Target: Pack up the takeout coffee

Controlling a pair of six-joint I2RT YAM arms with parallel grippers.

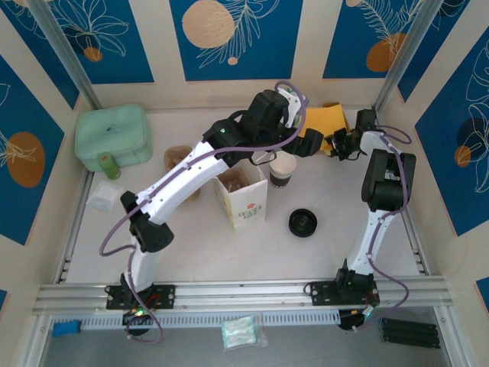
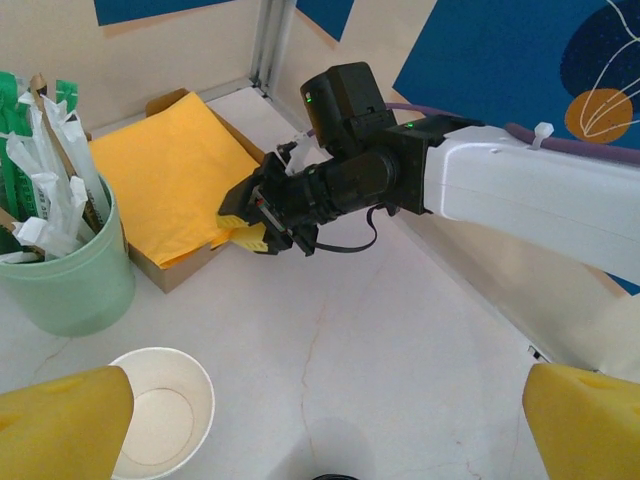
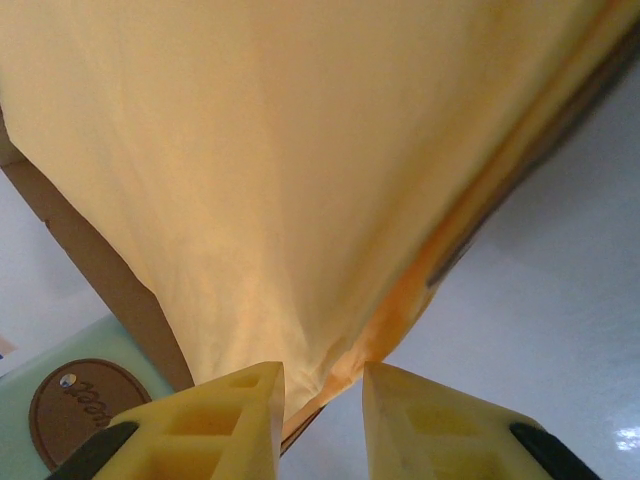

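The takeout coffee (image 1: 177, 157) looks like the white cup right of the paper bag (image 1: 243, 200). My left gripper (image 2: 320, 440) is wide open above the table, and the white cup (image 2: 160, 420) stands just inside its left finger (image 2: 60, 425). In the top view that cup (image 1: 281, 170) has a dark lower band. My right gripper (image 3: 322, 385) sits at the corner of the yellow napkin (image 3: 300, 180). That corner lies between its narrowed jaws, and a gap of table still shows there.
The napkins lie in a cardboard box (image 1: 325, 122) at the back right. A black lid (image 1: 302, 222) sits on the table in front of the white cup. A mint cup of wrapped sticks (image 2: 60, 270) stands by the box. A green case (image 1: 112, 134) fills the back left.
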